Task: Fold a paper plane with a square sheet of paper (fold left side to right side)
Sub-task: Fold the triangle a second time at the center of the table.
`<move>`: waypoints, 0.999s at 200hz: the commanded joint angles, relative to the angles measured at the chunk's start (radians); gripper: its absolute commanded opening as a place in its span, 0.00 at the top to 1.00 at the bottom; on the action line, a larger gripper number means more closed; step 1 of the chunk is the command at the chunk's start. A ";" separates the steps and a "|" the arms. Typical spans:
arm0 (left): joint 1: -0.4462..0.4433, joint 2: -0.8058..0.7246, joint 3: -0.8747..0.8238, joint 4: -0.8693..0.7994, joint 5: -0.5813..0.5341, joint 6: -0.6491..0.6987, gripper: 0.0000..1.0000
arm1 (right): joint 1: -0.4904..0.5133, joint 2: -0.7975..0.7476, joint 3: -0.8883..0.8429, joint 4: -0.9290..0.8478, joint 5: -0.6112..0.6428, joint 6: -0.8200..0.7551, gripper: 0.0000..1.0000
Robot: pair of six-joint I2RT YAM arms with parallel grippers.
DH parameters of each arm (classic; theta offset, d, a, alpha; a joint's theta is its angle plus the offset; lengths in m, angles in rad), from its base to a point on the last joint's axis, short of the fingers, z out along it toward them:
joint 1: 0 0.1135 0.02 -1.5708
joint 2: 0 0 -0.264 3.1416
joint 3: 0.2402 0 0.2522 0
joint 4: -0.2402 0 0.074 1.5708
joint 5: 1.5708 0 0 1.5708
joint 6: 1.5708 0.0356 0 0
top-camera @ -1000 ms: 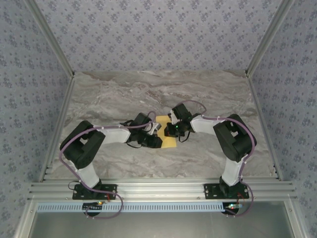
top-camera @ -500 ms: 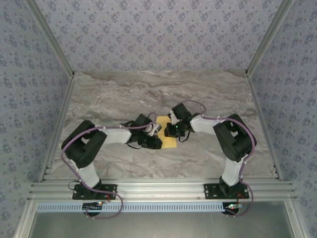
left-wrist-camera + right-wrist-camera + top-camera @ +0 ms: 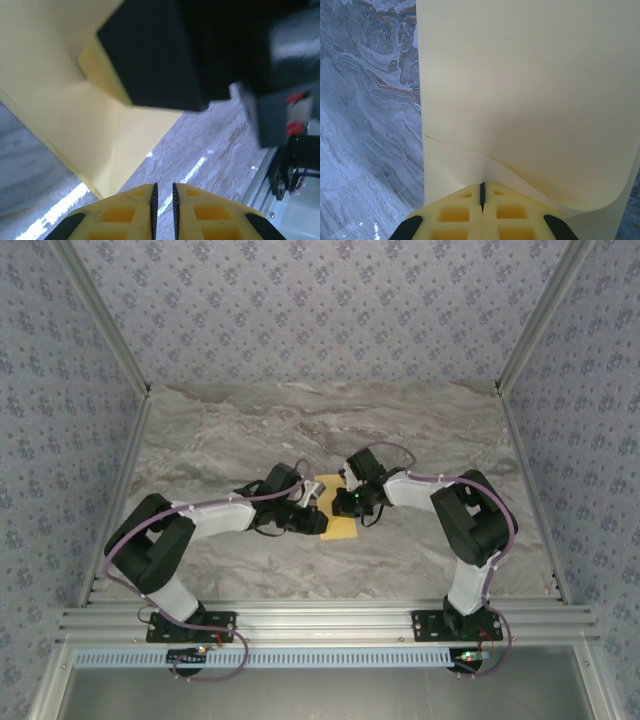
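Judging by how the square sheet of paper [image 3: 339, 529] lies, we place the task early on. It sits on the marble table [image 3: 250, 430] between the two grippers, near the middle of the surface. On the right wrist camera one layer arches up and over another flat layer, so a fold is begun but not pressed down. We see no sharp crease there and no pointed dart shape anywhere. Flattening this fold comes next, and every later fold of the plane is left to do.

Both arms reach inward from their bases, elbows out to the sides, with their wrists meeting low over the sheet. The right gripper [image 3: 482, 186] is clenched, its yellow fingers touching each other. Its tips rest on the lower layer just where the upper layer rises. It may pinch an edge there, though we cannot be sure from this angle. The left gripper [image 3: 163, 187] hovers low at the sheet's left side, just beside a paper corner. Its jaws stand almost together with a thin slit between them, and only table shows through that slit, so we judge that it grasps nothing.
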 commanded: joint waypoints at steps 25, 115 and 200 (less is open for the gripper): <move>0.013 0.093 0.082 -0.025 0.037 0.029 0.82 | 0.012 0.029 0.006 -0.079 0.031 -0.024 1.00; -0.003 0.180 0.059 -0.089 -0.035 0.053 0.83 | 0.015 -0.015 0.012 -0.050 0.007 -0.015 1.00; -0.059 0.215 0.095 -0.219 -0.159 0.061 0.84 | 0.030 -0.199 -0.033 -0.115 0.033 -0.014 1.00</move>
